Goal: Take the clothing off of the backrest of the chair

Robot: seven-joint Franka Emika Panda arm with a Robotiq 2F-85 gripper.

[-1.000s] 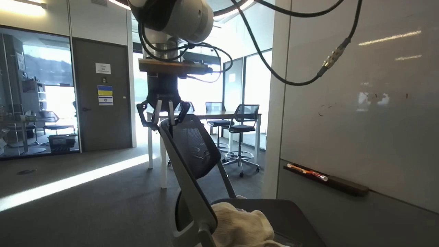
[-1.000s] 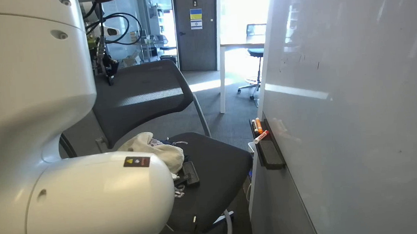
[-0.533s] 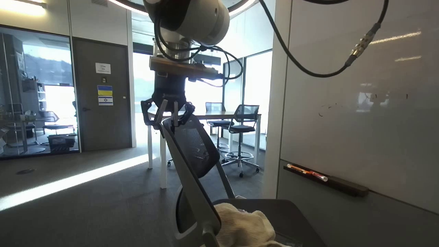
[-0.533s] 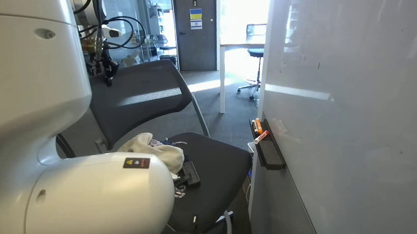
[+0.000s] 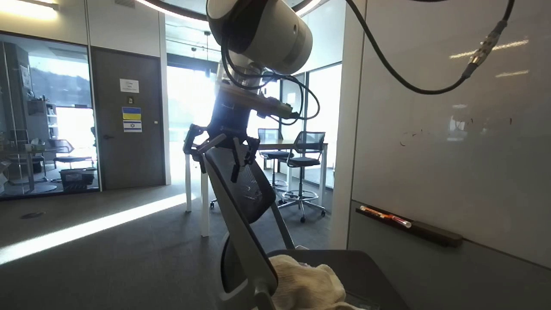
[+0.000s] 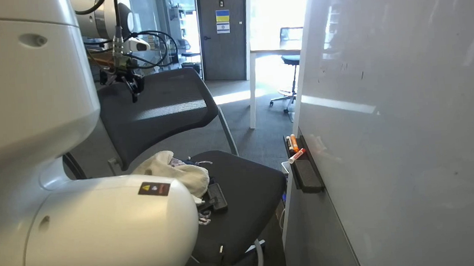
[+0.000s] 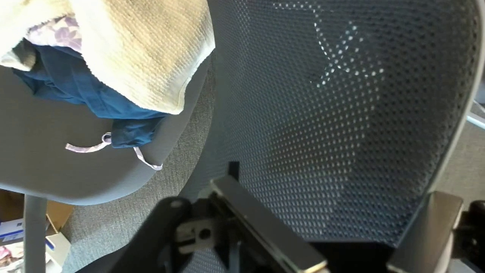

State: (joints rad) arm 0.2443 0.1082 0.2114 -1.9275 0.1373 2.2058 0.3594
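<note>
I see clothes (image 7: 129,68) on seat (image 6: 242,190), off backrest (image 6: 159,107): prob. done. End effector (image 5: 218,170) spread wide w/o cloth; next, lift clear.

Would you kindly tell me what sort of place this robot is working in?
Probably an office or meeting room, judging by the large whiteboard, the markers by it, and the tall wheeled chairs at a high table.

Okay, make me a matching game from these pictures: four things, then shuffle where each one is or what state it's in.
Things:
1. Cream cloth
2. Claw
3. Ukrainian flag
4. Orange marker

Places or states:
A. on the door
B. in the whiteboard tray
C. on the chair seat
D. open

Pairs: 1-C, 2-D, 3-A, 4-B
</note>
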